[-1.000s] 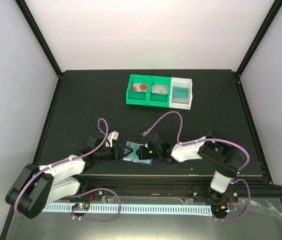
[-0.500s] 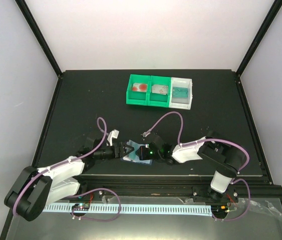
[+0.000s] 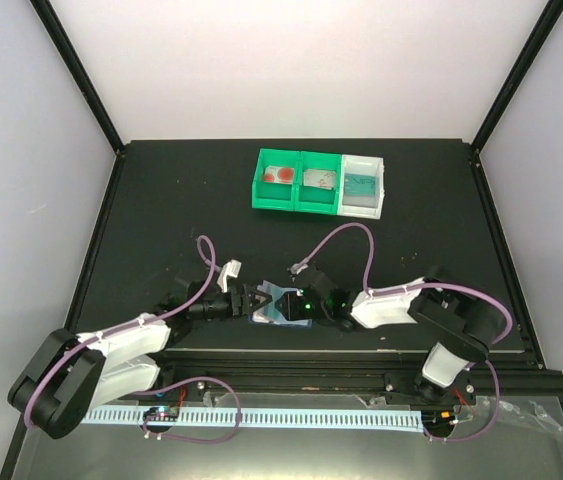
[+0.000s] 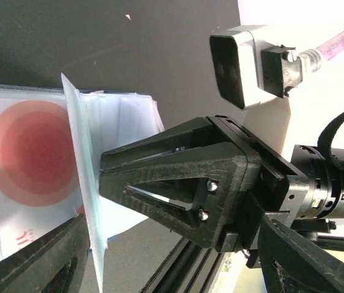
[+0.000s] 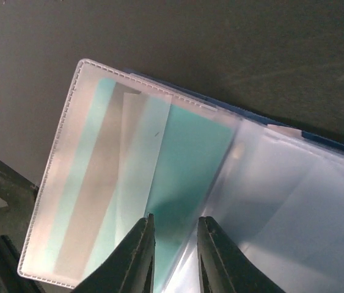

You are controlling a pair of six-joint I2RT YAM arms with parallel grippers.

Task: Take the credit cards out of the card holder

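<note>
Where the right gripper [image 5: 176, 224] meets the small navy-blue folding card holder [image 5: 294, 201], its 2 black fingers [image 5: 136, 256] stand a narrow gap apart. The lower edge of a clear, pale-blue plastic pocket leaf [image 5: 80, 183] shows in that gap. Whether either pad presses the leaf cannot be told. Inside this leaf sits 1 thin teal plastic card [image 5: 190, 165] with a grey band along it.

Facing it from the other side, the left gripper [image 3: 252, 300] has its 2 fingers spread wide, clamped on nothing. In the left wrist view they sit one to each side of the right gripper's tips, which touch a leaf standing on edge. Behind that leaf, 1 white card with a red circle [image 4: 31, 152] lies flat in another pocket.

The holder lies open on the flat black tabletop [image 3: 161, 220] near its front edge, between the 2 arms.

Well apart, toward the back of the table, 3 small open plastic bins stand touching in 1 row: 2 green, the left green bin [image 3: 273, 206] and the middle green bin [image 3: 316, 206], and 1 white bin [image 3: 362, 209] on the right. Each holds 1 card. The left bin has a white red-circled tray card [image 3: 281, 175], the middle bin a greyish tray card [image 3: 318, 179], and the white bin a teal tray card [image 3: 361, 184]. That makes 5 cards on show: 2 in the holder and 3 in the bins.
</note>
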